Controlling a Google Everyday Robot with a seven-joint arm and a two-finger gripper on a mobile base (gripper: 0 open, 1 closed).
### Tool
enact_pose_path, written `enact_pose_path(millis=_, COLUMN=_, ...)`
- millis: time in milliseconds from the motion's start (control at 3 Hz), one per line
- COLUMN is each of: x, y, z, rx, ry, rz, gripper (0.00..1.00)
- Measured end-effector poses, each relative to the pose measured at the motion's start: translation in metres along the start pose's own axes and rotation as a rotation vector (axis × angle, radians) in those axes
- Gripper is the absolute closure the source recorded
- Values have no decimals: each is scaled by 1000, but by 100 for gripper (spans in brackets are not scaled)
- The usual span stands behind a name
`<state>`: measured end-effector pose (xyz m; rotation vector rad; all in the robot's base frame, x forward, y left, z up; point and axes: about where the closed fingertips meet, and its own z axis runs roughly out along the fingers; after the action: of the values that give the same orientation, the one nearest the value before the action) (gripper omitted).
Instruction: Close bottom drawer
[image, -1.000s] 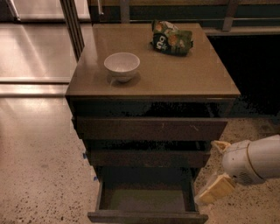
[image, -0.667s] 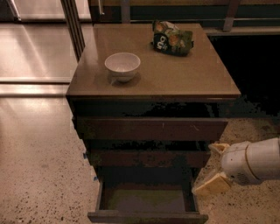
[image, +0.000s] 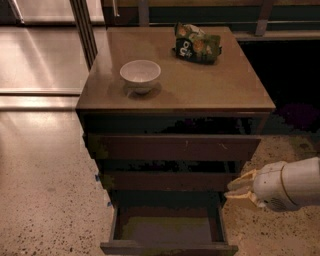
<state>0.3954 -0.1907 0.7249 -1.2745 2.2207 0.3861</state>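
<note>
The bottom drawer (image: 167, 229) is the lowest of three dark brown drawers in a small cabinet. It is pulled out toward me and shows a dull grey-brown inner floor. Its front board (image: 169, 247) runs along the lower edge of the view. My gripper (image: 239, 189) comes in from the right on a white arm. Its pale fingers point left, just right of the drawer's right side wall and level with the middle drawer (image: 170, 181). The fingers stand slightly apart and hold nothing.
A white bowl (image: 140, 75) and a green snack bag (image: 196, 43) sit on the cabinet top (image: 200, 85). The top drawer front (image: 175, 147) has small pale scratches. Speckled floor (image: 45, 190) lies left; a metal post (image: 82, 27) stands at the back left.
My gripper has partly closed but has hardly moved. The drawer has not moved.
</note>
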Motion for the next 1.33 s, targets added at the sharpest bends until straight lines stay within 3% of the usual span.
enact_pose_path(millis=333, x=0, y=0, z=0, rx=0, ry=0, rz=0, gripper=88)
enact_pose_path(millis=667, x=0, y=0, z=0, rx=0, ry=0, rz=0, gripper=100)
enact_pose_path(millis=1000, x=2, y=0, z=2, rx=5, ry=-5, rz=-1, gripper=100)
enact_pose_path(millis=1333, x=46, y=0, z=50, rx=61, ry=-85, rz=24, gripper=100)
